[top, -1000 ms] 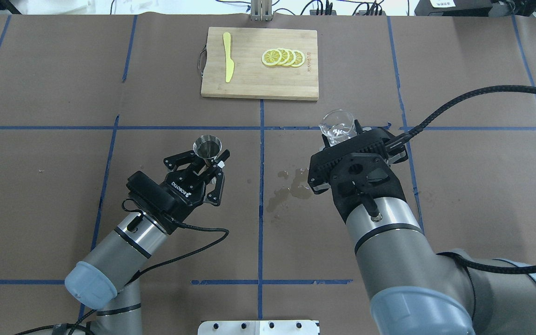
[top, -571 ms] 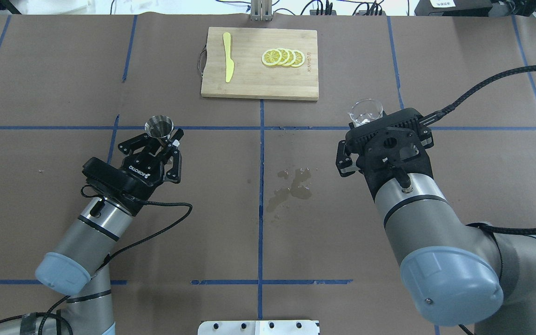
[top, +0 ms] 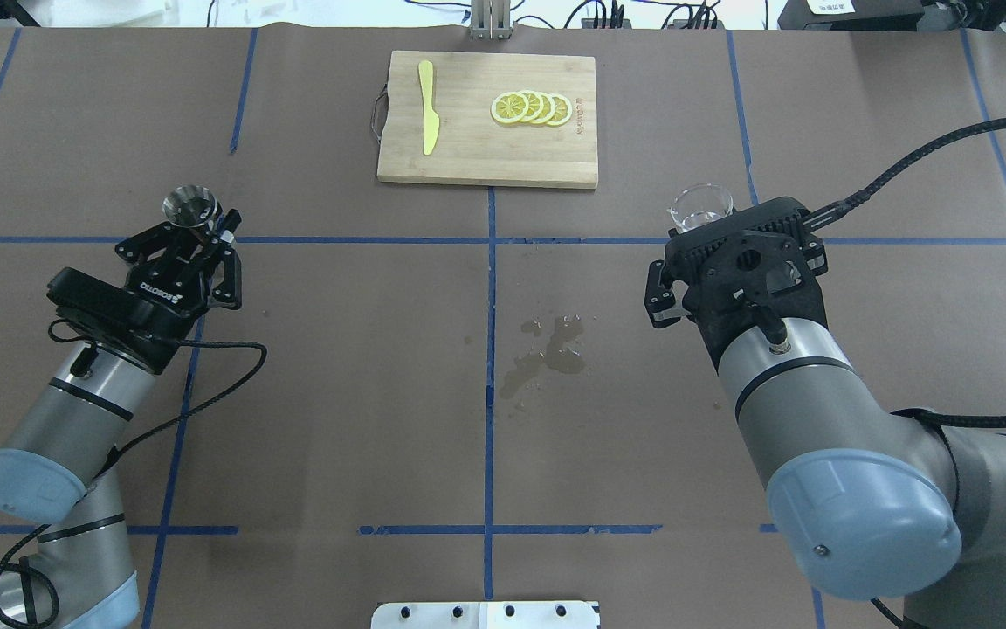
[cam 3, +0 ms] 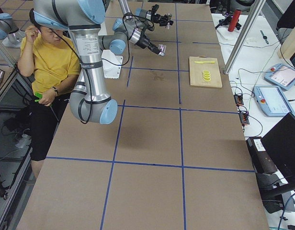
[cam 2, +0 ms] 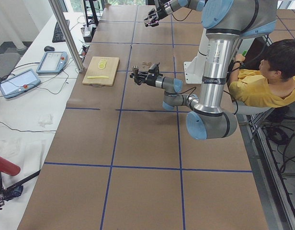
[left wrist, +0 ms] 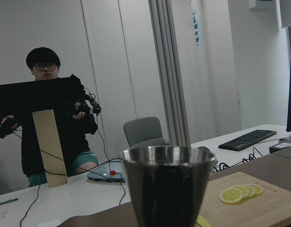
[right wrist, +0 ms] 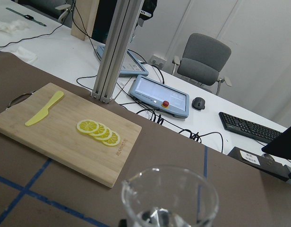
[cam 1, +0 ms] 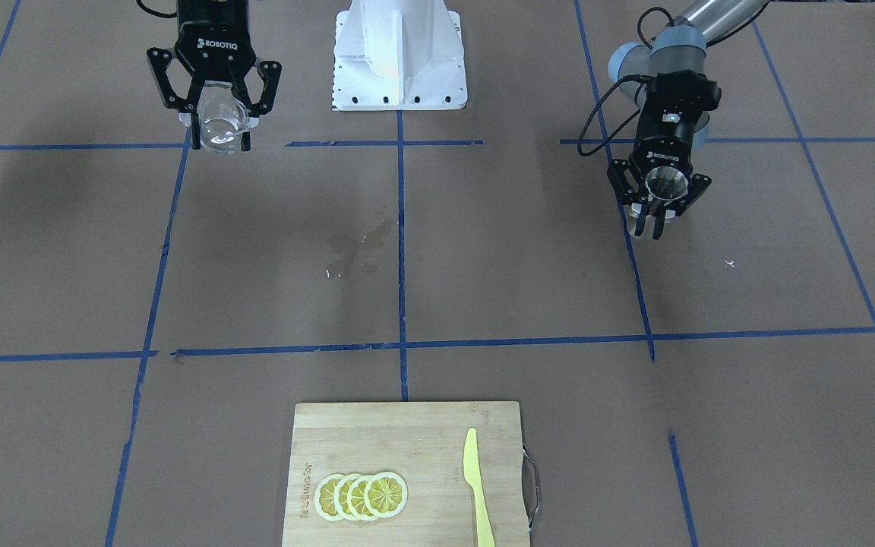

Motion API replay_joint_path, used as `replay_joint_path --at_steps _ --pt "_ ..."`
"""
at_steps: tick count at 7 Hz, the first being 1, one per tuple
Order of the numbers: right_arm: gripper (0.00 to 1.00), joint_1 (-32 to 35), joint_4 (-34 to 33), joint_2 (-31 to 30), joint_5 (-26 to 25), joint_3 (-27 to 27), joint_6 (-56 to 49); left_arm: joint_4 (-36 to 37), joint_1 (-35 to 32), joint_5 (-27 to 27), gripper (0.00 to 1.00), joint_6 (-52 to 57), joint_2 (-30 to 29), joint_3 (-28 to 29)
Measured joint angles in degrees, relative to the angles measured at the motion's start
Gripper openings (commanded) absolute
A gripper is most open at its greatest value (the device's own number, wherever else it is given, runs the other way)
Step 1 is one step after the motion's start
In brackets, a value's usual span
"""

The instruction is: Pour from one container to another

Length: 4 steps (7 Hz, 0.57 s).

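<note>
The clear glass cup (top: 702, 206) is upright and held off the table, with my right gripper (cam 1: 219, 120) shut on it on the right side. It fills the bottom of the right wrist view as the glass cup (right wrist: 169, 198). The silver jigger (top: 190, 204) stands upright at the far left, and my left gripper (top: 203, 234) is shut on its narrow waist. In the front-facing view the jigger (cam 1: 665, 182) shows its open mouth. The left wrist view shows the upper cone of the jigger (left wrist: 169, 189) close up. The two containers are far apart.
A wet spill (top: 547, 349) lies on the brown paper near the table's middle. At the far edge sits a wooden cutting board (top: 555, 162) with a yellow knife (top: 427, 105) and lemon slices (top: 531, 107). An operator (cam 2: 267, 76) sits beside the robot base.
Both arms have swung apart. The left gripper carried the jigger left and farther away; the right gripper carried the glass slightly right.
</note>
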Motion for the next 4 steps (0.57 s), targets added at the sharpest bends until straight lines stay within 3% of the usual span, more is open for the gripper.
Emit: replay_joint_path --at_steps 4 --pt "0.0 1.06 0.0 -0.32 1.61 -0.05 -0.13 -4.37 -1.05 2.9 0.0 -3.64 6.45 7.88"
